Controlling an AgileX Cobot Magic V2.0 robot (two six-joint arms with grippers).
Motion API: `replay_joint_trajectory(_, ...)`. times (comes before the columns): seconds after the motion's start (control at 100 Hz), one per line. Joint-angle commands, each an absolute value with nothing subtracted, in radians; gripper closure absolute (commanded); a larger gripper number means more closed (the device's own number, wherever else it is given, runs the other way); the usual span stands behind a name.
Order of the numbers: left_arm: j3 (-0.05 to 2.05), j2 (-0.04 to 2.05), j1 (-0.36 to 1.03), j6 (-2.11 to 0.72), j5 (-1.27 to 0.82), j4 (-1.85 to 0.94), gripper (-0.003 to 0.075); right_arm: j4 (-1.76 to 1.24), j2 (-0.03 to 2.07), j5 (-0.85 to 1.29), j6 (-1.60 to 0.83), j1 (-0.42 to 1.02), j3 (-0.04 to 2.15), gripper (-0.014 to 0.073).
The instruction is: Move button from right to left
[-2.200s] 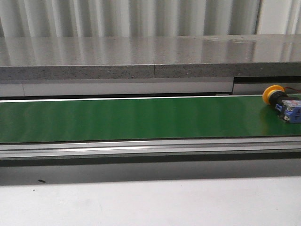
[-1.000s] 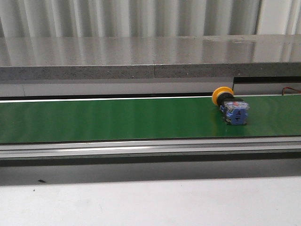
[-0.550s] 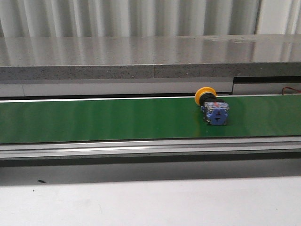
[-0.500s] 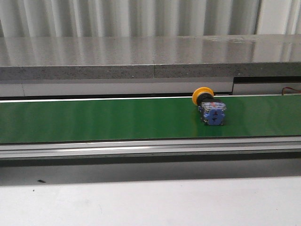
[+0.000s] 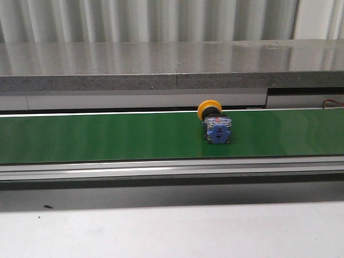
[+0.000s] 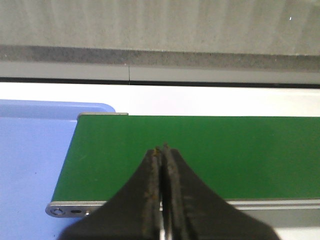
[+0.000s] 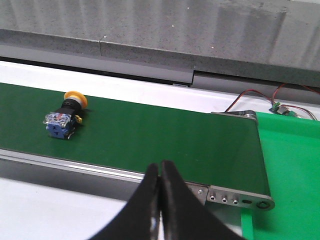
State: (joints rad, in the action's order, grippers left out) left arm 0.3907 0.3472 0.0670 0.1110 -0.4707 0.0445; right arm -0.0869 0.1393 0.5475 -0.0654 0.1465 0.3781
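Note:
The button [image 5: 214, 122] lies on its side on the green conveyor belt [image 5: 107, 137], a little right of the belt's middle, yellow cap toward the back, blue block toward the front. It also shows in the right wrist view [image 7: 65, 116]. My right gripper [image 7: 159, 167] is shut and empty, over the belt's near rail, apart from the button. My left gripper [image 6: 162, 151] is shut and empty, over the belt's left end [image 6: 200, 150]. Neither gripper shows in the front view.
A grey stone ledge [image 5: 172, 64] runs behind the belt. A blue tray [image 6: 30, 165] sits past the belt's left end. A green tray [image 7: 290, 170] and red wires [image 7: 255, 95] sit past its right end. An aluminium rail [image 5: 172, 169] borders the front.
The button has travelled left along the belt, from the right edge to just right of the middle. No gripper touched it.

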Motion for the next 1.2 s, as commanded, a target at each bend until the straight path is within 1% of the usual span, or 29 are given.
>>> replay_joint_trajectory(0.0, 0.462, 0.437, 0.066, 0.12, -0.438, 0.032, 0.0708, -0.085, 0.149, 0.475, -0.072, 0.147, 0.401, 0.0662)
replay_joint_trajectory(0.05, 0.489, 0.484, 0.066, 0.12, -0.468, 0.032, 0.0638, -0.085, 0.149, 0.475, -0.072, 0.147, 0.401, 0.0662)
replay_joint_trajectory(0.07, 0.501, 0.504, 0.066, 0.12, -0.48, 0.032, 0.0596, -0.085, 0.149, 0.475, -0.072, 0.147, 0.401, 0.0662)
replay_joint_trajectory(0.1, 0.515, 0.536, 0.066, 0.12, -0.496, 0.032, 0.0513, -0.085, 0.149, 0.475, -0.072, 0.147, 0.401, 0.0662)
replay_joint_trajectory(0.12, 0.526, 0.548, 0.066, 0.12, -0.506, 0.032, 0.0476, -0.085, 0.149, 0.475, -0.072, 0.147, 0.401, 0.0662)
replay_joint_trajectory(0.17, 0.549, 0.593, 0.066, 0.12, -0.521, 0.028, 0.0321, -0.085, 0.149, 0.475, -0.072, 0.147, 0.401, 0.0662)
replay_joint_trajectory(0.19, 0.559, 0.604, 0.066, 0.12, -0.526, 0.024, 0.0285, -0.085, 0.149, 0.475, -0.072, 0.147, 0.401, 0.0662)
replay_joint_trajectory(0.2, 0.563, 0.614, 0.066, 0.12, -0.528, 0.023, 0.0251, -0.085, 0.149, 0.475, -0.072, 0.147, 0.401, 0.0662)
replay_joint_trajectory(0.22, 0.572, 0.63, 0.066, 0.12, -0.538, 0.018, 0.0206, -0.085, 0.149, 0.475, -0.072, 0.147, 0.401, 0.0662)
replay_joint_trajectory(0.24, 0.583, 0.645, 0.066, 0.12, -0.549, 0.015, 0.017, -0.085, 0.149, 0.475, -0.072, 0.147, 0.401, 0.0662)
replay_joint_trajectory(0.29, 0.605, 0.677, 0.066, 0.12, -0.575, 0.01, 0.0122, -0.085, 0.149, 0.475, -0.072, 0.147, 0.401, 0.0662)
replay_joint_trajectory(0.42, 0.623, 0.732, 0.066, 0.12, -0.543, 0.009, 0.0128, -0.085, 0.149, 0.475, -0.072, 0.147, 0.401, 0.0662)
replay_joint_trajectory(0.58, 0.638, 0.767, 0.066, 0.12, -0.542, -0.037, 0.0163, -0.085, 0.149, 0.475, -0.072, 0.147, 0.401, 0.0662)
replay_joint_trajectory(0.64, 0.669, 0.79, 0.066, 0.12, -0.58, -0.037, 0.0176, -0.085, 0.149, 0.475, -0.072, 0.147, 0.401, 0.0662)
replay_joint_trajectory(0.79, 0.781, 0.876, 0.073, 0.12, -0.715, -0.068, 0.0176, -0.085, 0.149, 0.475, -0.072, 0.147, 0.401, 0.0662)
replay_joint_trajectory(0.93, 0.877, 0.982, 0.124, 0.129, -0.809, -0.109, 0.0176, -0.085, 0.149, 0.475, -0.072, 0.147, 0.401, 0.0662)
replay_joint_trajectory(1.03, 0.939, 1.069, 0.184, 0.133, -0.871, -0.149, 0.0176, -0.085, 0.149, 0.475, -0.072, 0.147, 0.401, 0.0662)
replay_joint_trajectory(1.19, 1.032, 1.214, 0.281, 0.186, -0.907, -0.176, 0.0176, -0.085, 0.149, 0.475, -0.072, 0.147, 0.401, 0.0662)
